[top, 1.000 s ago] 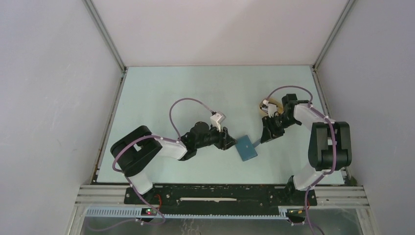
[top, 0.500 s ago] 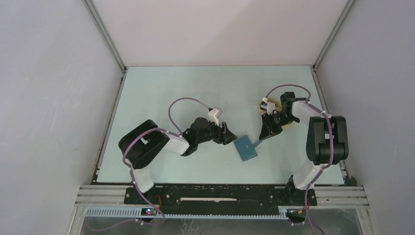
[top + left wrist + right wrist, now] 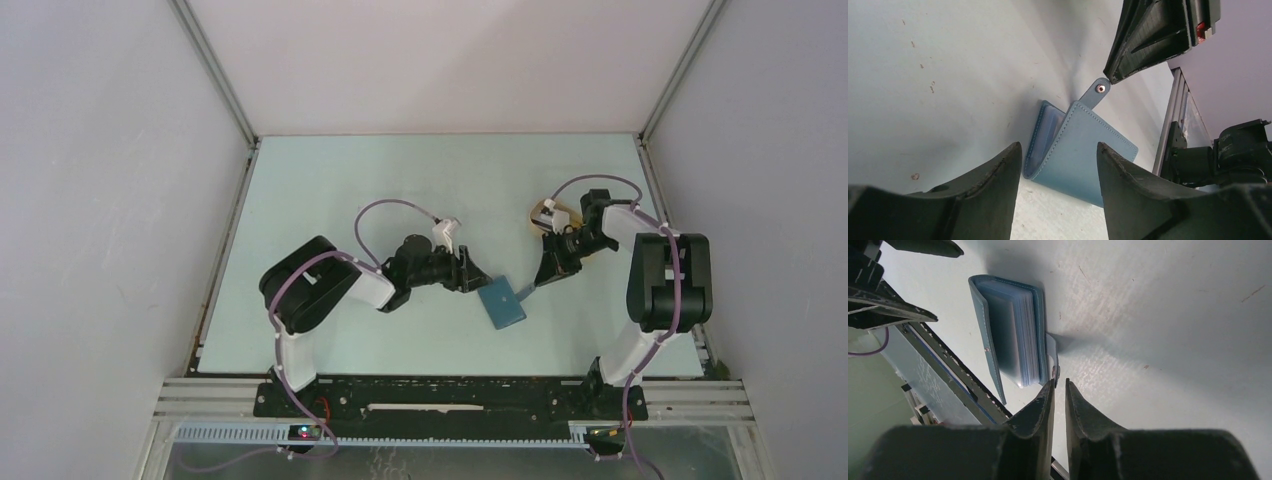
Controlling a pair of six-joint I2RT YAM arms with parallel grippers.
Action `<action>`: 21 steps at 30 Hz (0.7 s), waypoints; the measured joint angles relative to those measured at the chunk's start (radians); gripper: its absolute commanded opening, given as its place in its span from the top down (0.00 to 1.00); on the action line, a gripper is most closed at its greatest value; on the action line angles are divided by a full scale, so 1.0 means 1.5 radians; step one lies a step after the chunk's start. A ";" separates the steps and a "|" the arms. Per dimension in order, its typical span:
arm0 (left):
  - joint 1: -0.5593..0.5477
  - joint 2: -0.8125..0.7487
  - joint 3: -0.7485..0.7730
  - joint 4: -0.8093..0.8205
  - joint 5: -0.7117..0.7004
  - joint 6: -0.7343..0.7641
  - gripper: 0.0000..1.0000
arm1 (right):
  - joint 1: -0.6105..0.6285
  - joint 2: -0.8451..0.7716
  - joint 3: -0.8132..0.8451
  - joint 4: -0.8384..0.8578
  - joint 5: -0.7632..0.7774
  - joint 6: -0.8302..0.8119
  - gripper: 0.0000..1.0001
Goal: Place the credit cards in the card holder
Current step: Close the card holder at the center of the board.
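Note:
The blue card holder lies on the table between the two arms, its cover slightly open over clear card sleeves. My left gripper is open just left of it; in the left wrist view the wallet sits just ahead of the gap between my fingers. My right gripper is shut, its tips pinching the end of the wallet's snap tab, which stands raised. Credit cards are visible in the beige tray.
A beige oval tray sits behind the right gripper, mostly hidden by the arm. Metal frame rails run along the table's near edge and right side. Grey walls enclose the table.
My left arm has swung its elbow right and its open gripper has edged closer to the wallet. My right gripper and the wallet have barely moved.

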 measured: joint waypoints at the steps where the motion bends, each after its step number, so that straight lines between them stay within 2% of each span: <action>1: 0.000 0.003 0.002 0.000 0.001 -0.003 0.40 | -0.002 0.000 0.001 -0.001 -0.001 0.000 0.81; 21: -0.005 0.026 0.029 -0.055 0.012 -0.008 0.44 | 0.003 0.024 0.004 -0.012 -0.010 -0.002 0.80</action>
